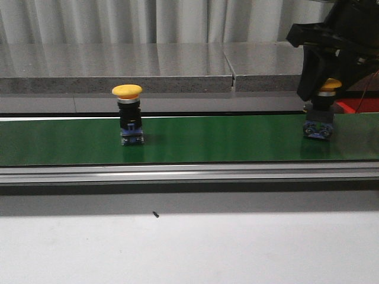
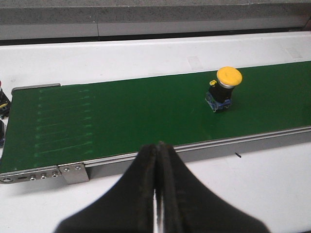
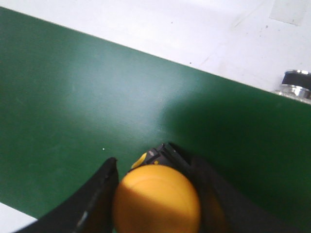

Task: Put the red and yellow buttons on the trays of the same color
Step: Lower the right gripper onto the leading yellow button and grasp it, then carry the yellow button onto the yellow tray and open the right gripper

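Note:
Two yellow buttons stand upright on the green belt [image 1: 225,139]. The one at mid-left [image 1: 128,115] is free, and the left wrist view shows it [image 2: 226,87] far across the belt. My right gripper [image 1: 324,89] is at the belt's right end, shut on the cap of the other yellow button [image 1: 320,121], whose blue base rests on the belt. In the right wrist view, both fingers press the sides of that cap [image 3: 158,201]. My left gripper [image 2: 158,145] is shut and empty, over the white table near the belt's front rail. No red button or yellow tray is in view.
A red patch [image 1: 361,105] shows behind the right arm; I cannot tell if it is a tray. A metal-and-black part [image 3: 296,85] lies on the white surface beyond the belt. An aluminium rail [image 1: 189,173] runs along the belt's front. Grey slabs stand behind.

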Action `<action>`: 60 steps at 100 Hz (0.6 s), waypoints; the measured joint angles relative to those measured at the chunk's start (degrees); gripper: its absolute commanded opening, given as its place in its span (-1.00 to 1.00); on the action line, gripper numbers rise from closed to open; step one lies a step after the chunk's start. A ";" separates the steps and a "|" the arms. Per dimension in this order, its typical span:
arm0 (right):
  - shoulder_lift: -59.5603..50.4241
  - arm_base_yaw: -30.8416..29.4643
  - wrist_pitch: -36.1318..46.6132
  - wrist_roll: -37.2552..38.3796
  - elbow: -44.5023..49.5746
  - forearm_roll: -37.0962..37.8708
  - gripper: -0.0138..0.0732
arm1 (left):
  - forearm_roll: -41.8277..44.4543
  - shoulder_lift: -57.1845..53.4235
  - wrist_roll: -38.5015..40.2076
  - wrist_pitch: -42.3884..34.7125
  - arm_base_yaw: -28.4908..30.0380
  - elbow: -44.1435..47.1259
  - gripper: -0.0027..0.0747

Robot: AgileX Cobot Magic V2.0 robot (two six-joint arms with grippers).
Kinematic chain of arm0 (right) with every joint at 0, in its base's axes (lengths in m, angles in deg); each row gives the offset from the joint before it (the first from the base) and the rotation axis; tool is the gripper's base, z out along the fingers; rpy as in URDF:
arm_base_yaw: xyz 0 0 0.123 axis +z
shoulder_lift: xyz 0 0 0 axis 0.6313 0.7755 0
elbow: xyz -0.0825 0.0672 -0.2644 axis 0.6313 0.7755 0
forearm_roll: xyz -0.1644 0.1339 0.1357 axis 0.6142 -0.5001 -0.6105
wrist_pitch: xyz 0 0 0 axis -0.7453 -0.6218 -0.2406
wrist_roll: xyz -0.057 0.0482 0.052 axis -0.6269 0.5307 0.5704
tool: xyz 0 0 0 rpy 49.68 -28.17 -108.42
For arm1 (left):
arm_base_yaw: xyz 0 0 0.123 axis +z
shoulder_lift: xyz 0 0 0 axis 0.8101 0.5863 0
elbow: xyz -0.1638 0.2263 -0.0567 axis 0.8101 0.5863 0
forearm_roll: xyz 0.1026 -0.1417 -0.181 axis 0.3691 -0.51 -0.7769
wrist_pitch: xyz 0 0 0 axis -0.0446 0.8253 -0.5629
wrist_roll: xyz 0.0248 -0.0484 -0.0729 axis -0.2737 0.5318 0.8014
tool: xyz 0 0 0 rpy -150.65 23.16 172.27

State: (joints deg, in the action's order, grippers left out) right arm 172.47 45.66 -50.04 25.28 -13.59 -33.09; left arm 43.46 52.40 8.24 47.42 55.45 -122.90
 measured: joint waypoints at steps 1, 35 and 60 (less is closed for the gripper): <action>-0.18 -0.04 -0.11 0.00 0.00 0.00 -0.42 | 0.00 0.00 0.00 0.00 0.00 0.00 -0.98; -7.64 -14.62 -1.69 0.12 0.00 0.01 -0.42 | 0.00 0.00 0.00 0.00 0.00 0.00 -0.98; -7.90 -24.97 -0.31 0.12 1.41 2.39 -0.42 | 0.00 0.00 0.00 0.00 0.00 0.00 -0.98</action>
State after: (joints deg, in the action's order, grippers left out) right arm 164.57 20.69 -50.35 25.40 -12.18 -30.70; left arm 43.46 52.40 8.24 47.42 55.45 -122.90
